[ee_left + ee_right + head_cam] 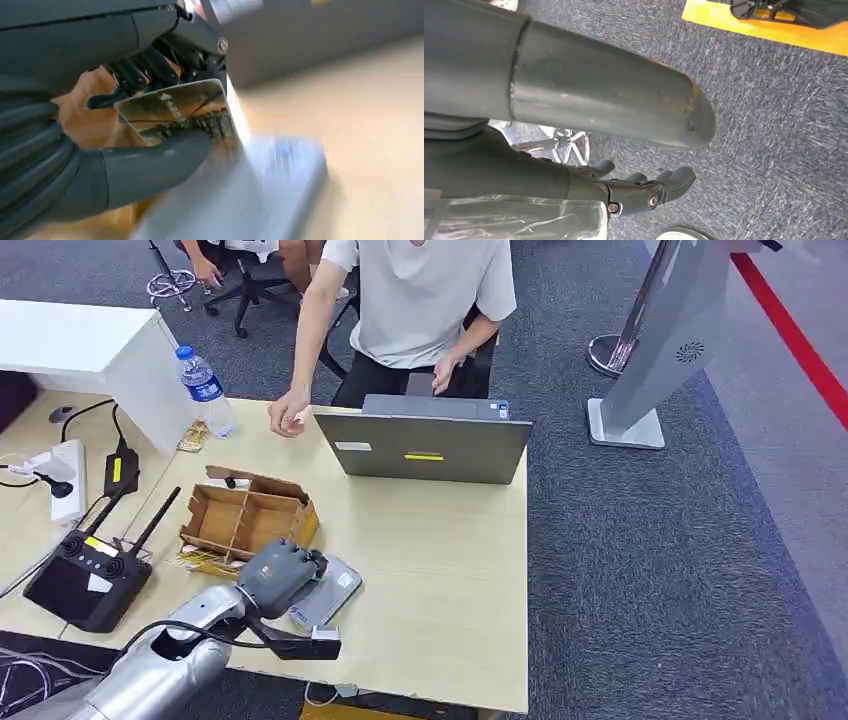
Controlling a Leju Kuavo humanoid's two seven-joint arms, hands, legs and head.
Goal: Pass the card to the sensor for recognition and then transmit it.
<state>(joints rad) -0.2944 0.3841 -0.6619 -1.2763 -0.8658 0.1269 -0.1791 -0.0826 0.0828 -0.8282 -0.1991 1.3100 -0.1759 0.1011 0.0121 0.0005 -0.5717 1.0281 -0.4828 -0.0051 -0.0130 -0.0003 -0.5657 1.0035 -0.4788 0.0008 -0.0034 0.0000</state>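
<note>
My left hand [280,575] hovers low over the table between the cardboard box [248,519] and a flat grey sensor pad [326,593]. In the left wrist view the hand [150,125] pinches a card [177,107] with a dark yellow landscape print between thumb [155,165] and fingers, just beside the blurred grey sensor pad [260,190]. My right hand [644,192] hangs beside my body over grey carpet, fingers loosely apart and holding nothing.
A person sits behind an open laptop [425,445] at the table's far edge, one hand resting on the table [288,420]. A water bottle [207,390], a black controller with antennas [90,580] and a power strip [65,475] lie to the left. Bare tabletop [440,580] spreads to the right.
</note>
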